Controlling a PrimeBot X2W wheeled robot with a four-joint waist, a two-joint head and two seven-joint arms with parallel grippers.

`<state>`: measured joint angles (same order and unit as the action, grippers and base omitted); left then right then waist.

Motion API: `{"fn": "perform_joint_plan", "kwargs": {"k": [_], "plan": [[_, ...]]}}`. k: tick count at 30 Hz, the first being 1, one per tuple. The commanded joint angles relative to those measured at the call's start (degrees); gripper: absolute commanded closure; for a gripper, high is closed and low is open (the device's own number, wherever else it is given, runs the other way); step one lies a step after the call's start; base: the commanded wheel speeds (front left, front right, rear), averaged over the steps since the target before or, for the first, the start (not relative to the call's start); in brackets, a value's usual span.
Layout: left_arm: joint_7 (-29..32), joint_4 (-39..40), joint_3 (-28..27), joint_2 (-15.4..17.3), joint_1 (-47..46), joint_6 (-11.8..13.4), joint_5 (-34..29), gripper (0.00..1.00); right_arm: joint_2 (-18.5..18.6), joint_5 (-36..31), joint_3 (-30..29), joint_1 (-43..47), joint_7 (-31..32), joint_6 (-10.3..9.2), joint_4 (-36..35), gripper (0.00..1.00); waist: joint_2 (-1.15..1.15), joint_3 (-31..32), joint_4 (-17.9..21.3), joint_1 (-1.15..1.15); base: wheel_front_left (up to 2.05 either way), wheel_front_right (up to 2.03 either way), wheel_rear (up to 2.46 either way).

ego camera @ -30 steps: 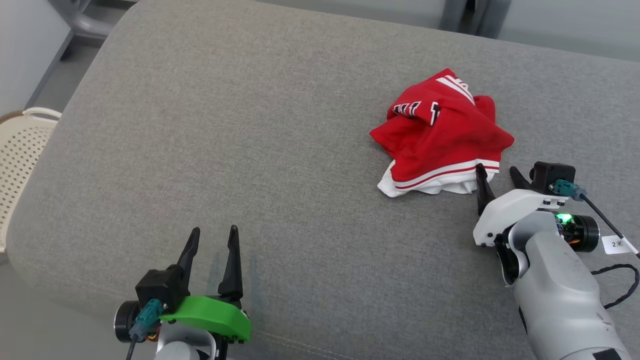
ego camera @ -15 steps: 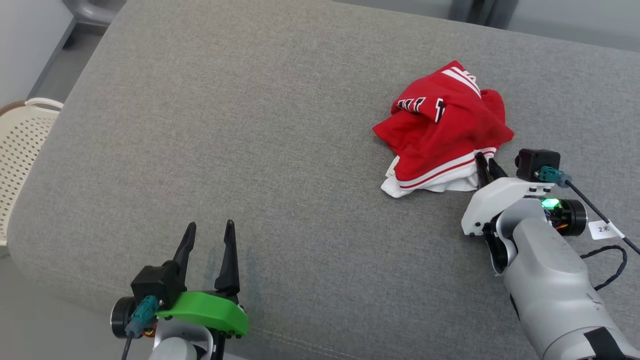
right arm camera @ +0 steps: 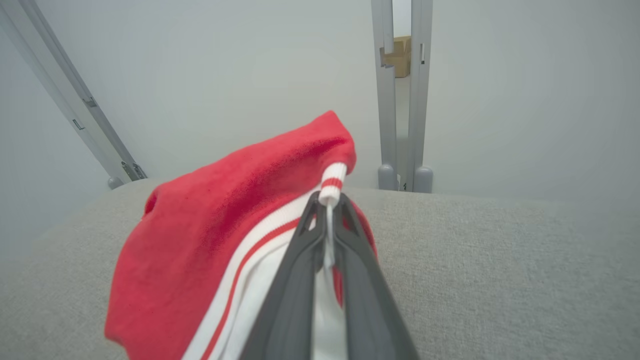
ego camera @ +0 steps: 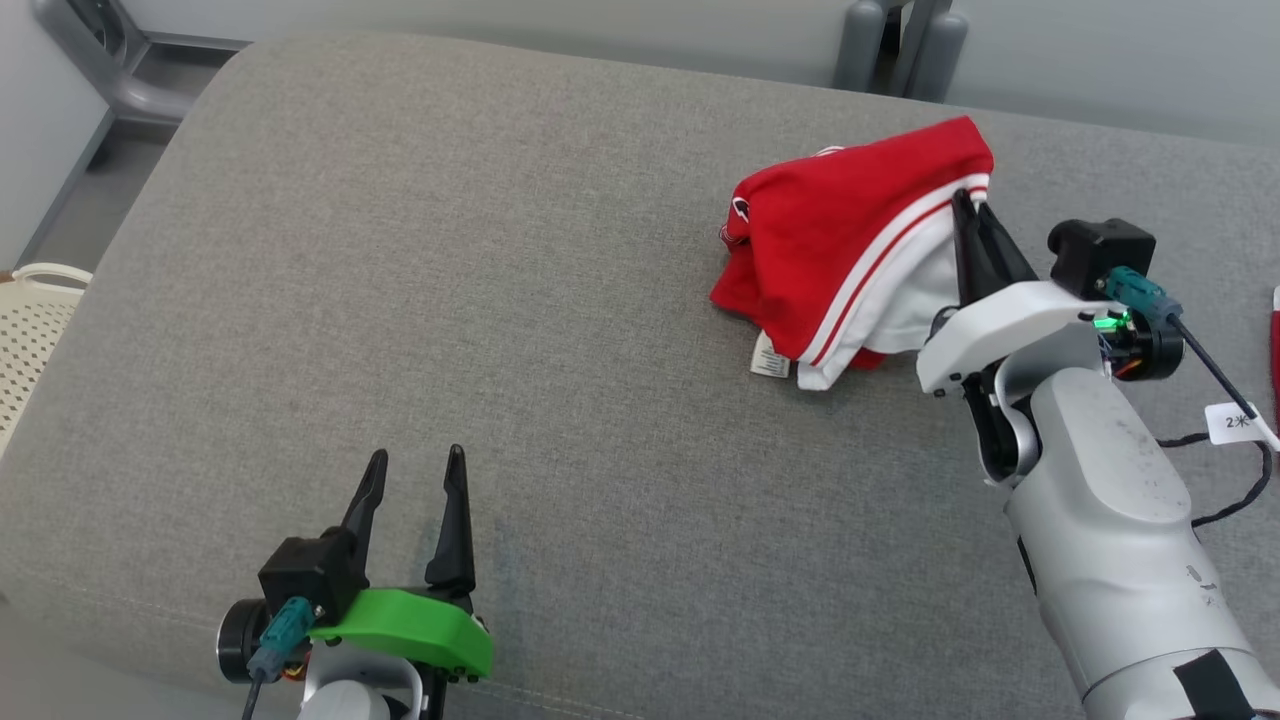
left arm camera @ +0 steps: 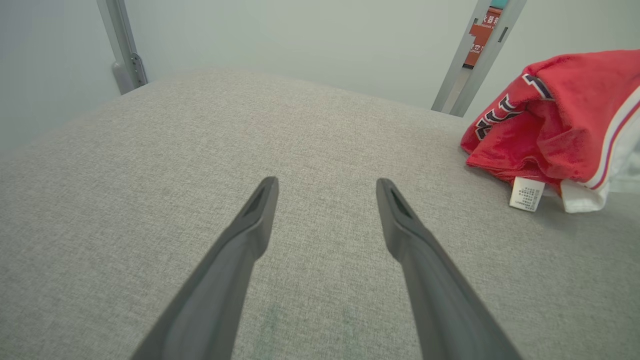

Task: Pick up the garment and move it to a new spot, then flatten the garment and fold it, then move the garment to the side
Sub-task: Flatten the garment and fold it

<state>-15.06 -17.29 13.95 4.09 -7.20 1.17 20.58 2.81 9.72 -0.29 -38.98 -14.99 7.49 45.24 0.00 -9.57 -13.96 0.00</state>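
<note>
Right pincer (ego camera: 966, 200) is gripping the garment's (ego camera: 830, 230) striped hem, far right on the cushion (ego camera: 450, 250). Left pincer (ego camera: 417, 455) is hovering wide open near the front edge, with bare room between them. A basket (ego camera: 30, 320) is sitting off the left side.

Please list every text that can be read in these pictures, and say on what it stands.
"2米": white tag on a cable.
Lettering on the garment: folded, unreadable.
Care label: too small.
Red sign in the background: blurred.

One red garment (ego camera: 830, 230), part of another red thing at the right edge, one grey cushion (ego camera: 500, 250), one cream perforated basket (ego camera: 30, 315), and two tools: left tool (ego camera: 417, 453), right tool (ego camera: 968, 200).
</note>
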Motion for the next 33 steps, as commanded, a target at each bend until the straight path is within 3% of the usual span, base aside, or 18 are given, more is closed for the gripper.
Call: {"fn": "perform_joint_plan", "kwargs": {"k": [1,5,10,19,20,21,22,27,33], "plan": [[-0.1,0.2,-0.3,0.1,0.9,0.0,-0.4,0.00,0.2,0.5,0.5,0.8,-0.3,-0.01,-2.2,1.00,0.00,1.3,0.2,0.00,0.00,0.00,0.00],[-0.1,0.7,-0.3,0.3,1.2,0.2,-0.5,0.00,0.1,1.1,3.3,1.6,-0.2,-0.01,-7.7,1.00,0.00,2.8,-0.6,0.00,0.00,0.00,0.00],[-0.1,1.5,-0.5,0.3,1.7,0.2,-0.1,0.00,0.1,4.5,11.1,2.7,2.1,-0.01,-11.6,1.00,0.00,3.8,-2.8,0.00,0.00,0.00,0.00],[-0.1,2.2,0.2,-0.6,0.4,-0.2,0.8,0.00,0.2,10.4,25.7,2.7,5.2,-0.01,-5.4,1.00,0.00,1.7,-9.2,0.00,0.00,0.00,0.00],[-0.1,2.2,0.3,-0.6,0.3,-0.2,0.9,0.00,0.2,10.9,26.9,2.5,5.1,-0.01,-4.4,0.71,0.00,1.5,-9.7,0.00,0.00,0.00,0.00],[-0.1,2.2,0.4,-0.7,0.1,-0.3,1.0,0.00,0.2,11.7,28.4,2.3,5.1,-0.01,-3.3,0.04,0.00,1.1,-10.4,0.00,0.00,0.00,0.00],[-0.1,2.2,0.4,-0.7,0.0,-0.3,1.0,0.00,0.2,12.5,29.5,2.0,4.8,-0.01,-2.8,0.00,0.00,0.9,-10.8,0.00,0.00,0.00,0.00],[-0.1,2.5,0.3,-1.0,0.0,-0.1,1.3,0.00,0.3,15.3,36.2,0.9,4.0,-0.01,-0.5,0.00,0.00,0.2,-11.7,0.00,0.00,0.00,0.00],[-0.1,2.6,-0.8,-1.0,1.4,0.3,1.0,0.00,0.2,17.9,40.1,1.8,2.2,-0.01,-1.3,0.00,0.00,1.5,-9.1,0.00,0.00,0.00,0.00]]}}
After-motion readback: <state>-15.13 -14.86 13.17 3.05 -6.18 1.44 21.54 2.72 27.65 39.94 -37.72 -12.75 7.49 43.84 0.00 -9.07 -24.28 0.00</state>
